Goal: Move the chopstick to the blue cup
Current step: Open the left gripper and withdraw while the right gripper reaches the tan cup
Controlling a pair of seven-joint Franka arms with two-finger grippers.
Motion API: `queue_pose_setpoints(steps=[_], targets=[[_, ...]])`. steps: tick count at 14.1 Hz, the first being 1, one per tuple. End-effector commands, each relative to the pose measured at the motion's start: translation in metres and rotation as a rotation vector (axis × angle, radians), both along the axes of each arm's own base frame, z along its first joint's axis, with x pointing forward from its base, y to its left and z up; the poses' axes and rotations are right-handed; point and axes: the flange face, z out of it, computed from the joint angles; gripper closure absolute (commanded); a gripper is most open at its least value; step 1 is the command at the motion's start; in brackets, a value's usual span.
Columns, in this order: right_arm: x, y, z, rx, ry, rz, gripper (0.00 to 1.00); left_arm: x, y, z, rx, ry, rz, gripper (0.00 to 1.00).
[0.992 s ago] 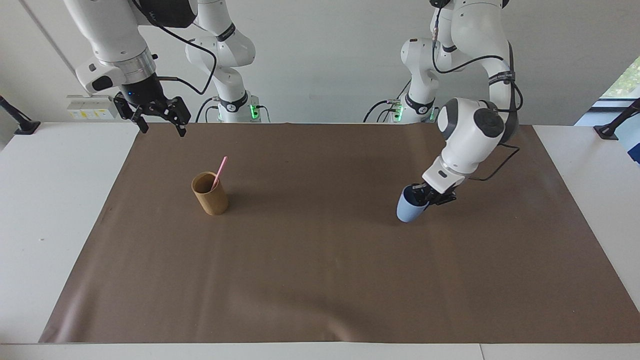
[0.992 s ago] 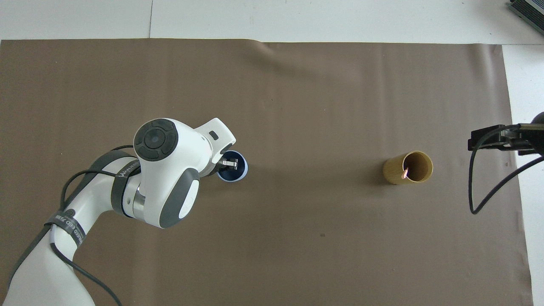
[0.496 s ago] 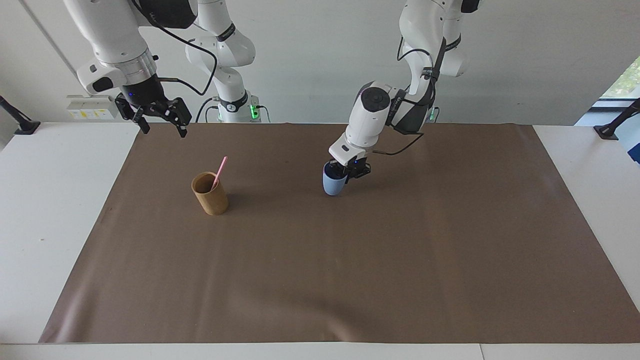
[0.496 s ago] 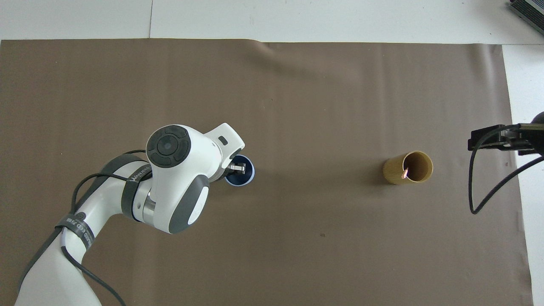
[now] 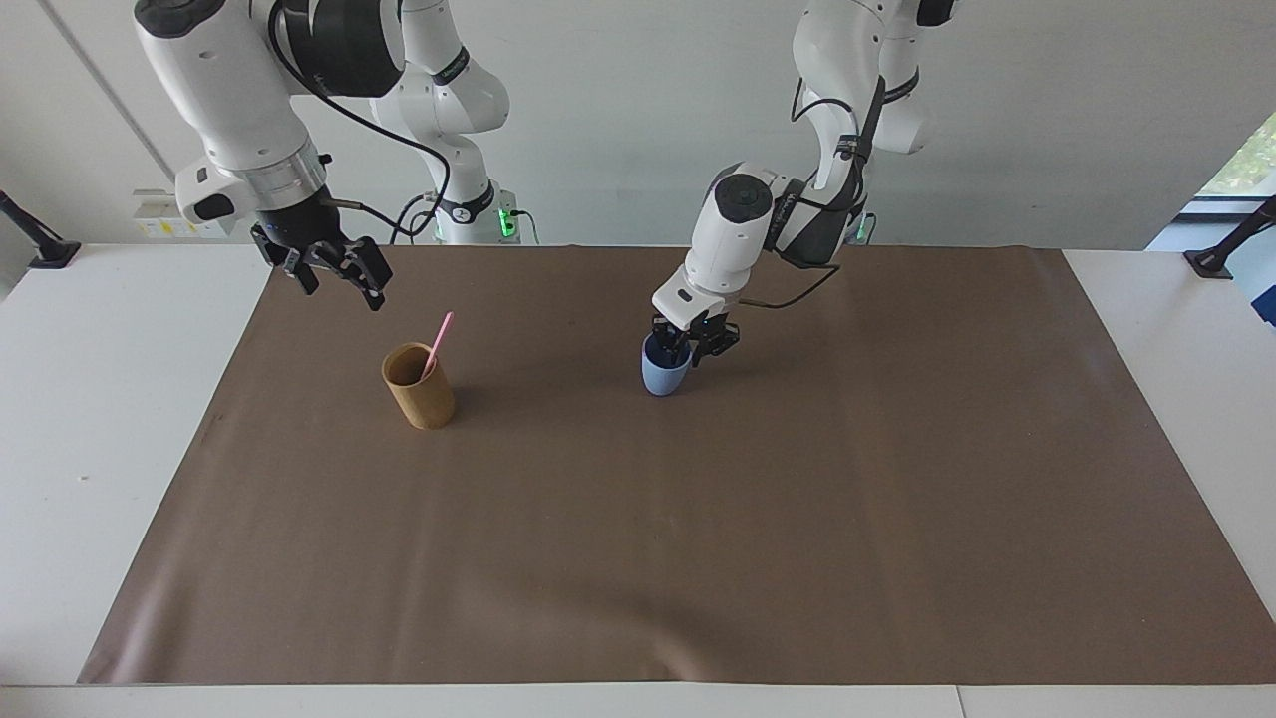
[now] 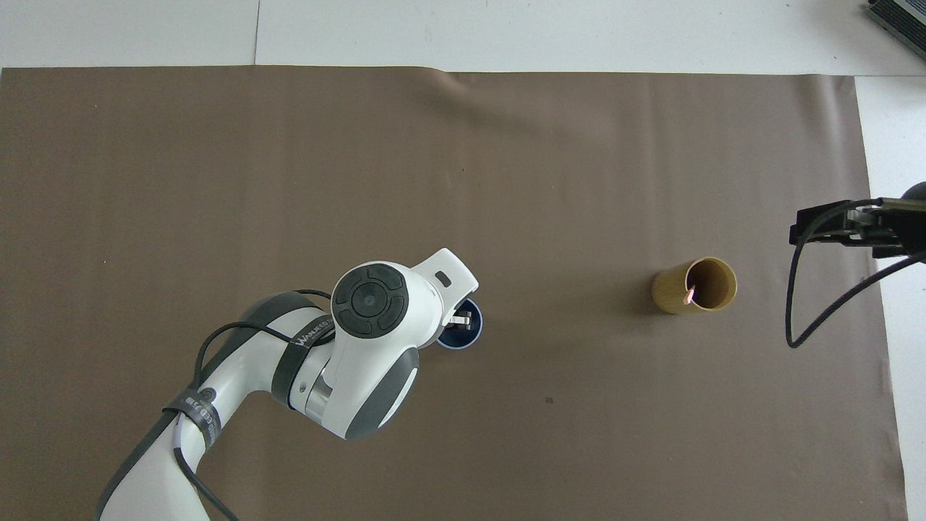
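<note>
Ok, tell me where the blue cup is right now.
The blue cup stands on the brown mat mid-table, under the left gripper, toward the left arm's end from the bamboo cup.

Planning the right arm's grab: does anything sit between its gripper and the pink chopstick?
Nothing visible does. The right gripper hangs open above the mat; the pink chopstick leans out of the bamboo cup, its top exposed.
</note>
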Motion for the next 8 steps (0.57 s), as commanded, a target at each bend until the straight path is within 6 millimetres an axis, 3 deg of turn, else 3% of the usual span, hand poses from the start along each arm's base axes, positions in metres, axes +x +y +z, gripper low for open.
queue_pose_setpoints(steps=[1, 5, 8], targets=[[0.004, 0.008, -0.022, 0.033, 0.04, -0.09, 0.0, 0.001, 0.002, 0.02, -0.03, -0.027, 0.002, 0.0], [-0.007, 0.014, -0.054, 0.103, 0.124, -0.165, 0.0, 0.006, 0.025, 0.067, -0.039, -0.038, 0.01, 0.0], [-0.019, 0.009, -0.068, 0.126, 0.17, -0.188, 0.0, 0.02, 0.084, 0.102, -0.027, -0.008, 0.074, 0.0]])
